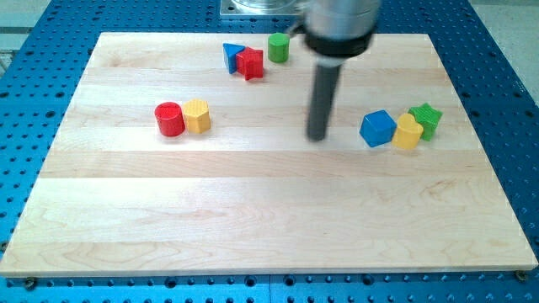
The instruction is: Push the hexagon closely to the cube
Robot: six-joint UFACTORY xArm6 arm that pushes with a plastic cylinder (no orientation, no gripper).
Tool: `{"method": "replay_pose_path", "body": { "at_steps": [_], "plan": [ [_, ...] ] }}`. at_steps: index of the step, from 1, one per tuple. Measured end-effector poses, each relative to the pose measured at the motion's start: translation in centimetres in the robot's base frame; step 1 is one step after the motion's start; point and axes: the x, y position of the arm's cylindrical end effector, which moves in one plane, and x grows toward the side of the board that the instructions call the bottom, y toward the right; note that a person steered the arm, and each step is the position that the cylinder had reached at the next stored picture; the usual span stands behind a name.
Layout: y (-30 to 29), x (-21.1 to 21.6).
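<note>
My tip (317,137) rests on the wooden board (253,219), jawless, grasping nothing. It stands left of the blue cube (377,128). The yellow hexagon (197,116) lies well apart at the view's left, touching the red cylinder (169,119).

Tip (317,137) on desk (253,219), just left of blue cube (377,128), not touching. Yellow block (408,132) touches cube's right side; green star (426,119) behind it. Left: red cylinder (169,119) touching yellow hexagon (197,116). Top: blue triangle (232,55), red star (249,63), green cylinder (279,47).
</note>
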Motion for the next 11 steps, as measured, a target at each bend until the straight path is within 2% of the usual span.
{"method": "replay_pose_path", "body": {
  "at_steps": [1,2,3,4,5,7,8,9,10,11],
  "plan": [
    [-14.6,1.1],
    [-26.3,-3.5],
    [-27.1,-5.9],
    [-21.9,-5.9],
    [-23.8,-5.3],
    [-15.2,-7.8],
    [-15.3,-7.8],
    [-19.0,-6.8],
    [-15.1,-4.3],
    [-21.3,-4.2]
  ]
}}
